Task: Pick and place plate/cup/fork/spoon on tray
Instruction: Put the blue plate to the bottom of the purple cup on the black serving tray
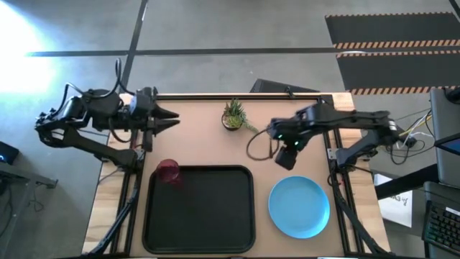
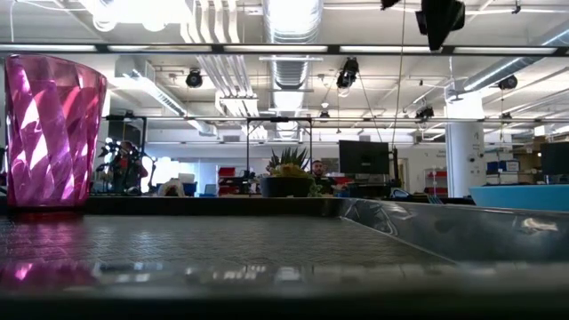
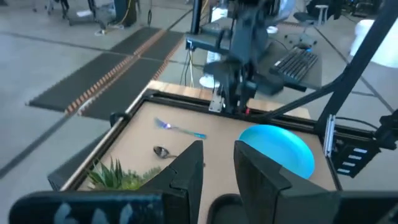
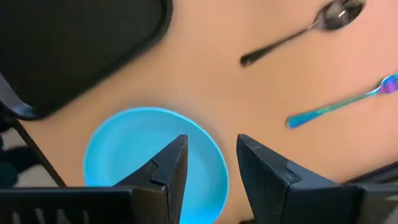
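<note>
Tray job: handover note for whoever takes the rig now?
Left gripper: open, empty, parked at the table's far left edge.
Right gripper: open, empty, hovering just beyond the plate.
Cup: already standing in the tray, far left corner.
Plate: on the table, right of the tray.
Spoon and fork: on the table beyond the plate.
Left: plate, fork, spoon.

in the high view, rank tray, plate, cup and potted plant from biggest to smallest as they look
1. tray
2. plate
3 and 4. cup and potted plant: they look about alike from above, so no clear order between them.
</note>
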Controlling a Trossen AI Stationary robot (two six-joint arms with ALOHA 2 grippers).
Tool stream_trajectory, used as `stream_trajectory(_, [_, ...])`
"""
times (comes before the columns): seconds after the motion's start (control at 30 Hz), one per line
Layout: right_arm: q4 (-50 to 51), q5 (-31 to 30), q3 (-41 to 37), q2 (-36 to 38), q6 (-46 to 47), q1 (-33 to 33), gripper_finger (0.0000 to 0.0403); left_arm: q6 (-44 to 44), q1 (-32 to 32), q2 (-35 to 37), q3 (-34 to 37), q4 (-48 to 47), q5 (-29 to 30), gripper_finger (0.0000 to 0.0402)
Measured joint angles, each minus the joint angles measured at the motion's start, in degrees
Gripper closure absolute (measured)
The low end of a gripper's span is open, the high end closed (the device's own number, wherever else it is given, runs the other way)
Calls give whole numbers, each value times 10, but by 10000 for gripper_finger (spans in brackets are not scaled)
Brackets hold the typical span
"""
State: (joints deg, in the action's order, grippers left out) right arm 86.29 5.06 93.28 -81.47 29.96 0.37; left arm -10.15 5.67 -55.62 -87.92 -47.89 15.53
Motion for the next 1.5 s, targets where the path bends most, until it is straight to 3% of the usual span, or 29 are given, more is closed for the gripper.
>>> stream_trajectory(0.2, [24,41,-27,-66,-9,20,268,4,0,6,1,-2,0,329])
stream_trajectory(0.57, [29,68,-136,-125,-40,80,211,1,0,-4,2,-12,-1,329])
stream_trajectory(0.97, [-226,71,-276,-55,-41,79,204,-7,0,-32,2,-12,-2,329])
stream_trajectory(1.5, [-352,104,-444,38,-61,41,204,-59,0,-39,2,-10,-3,329])
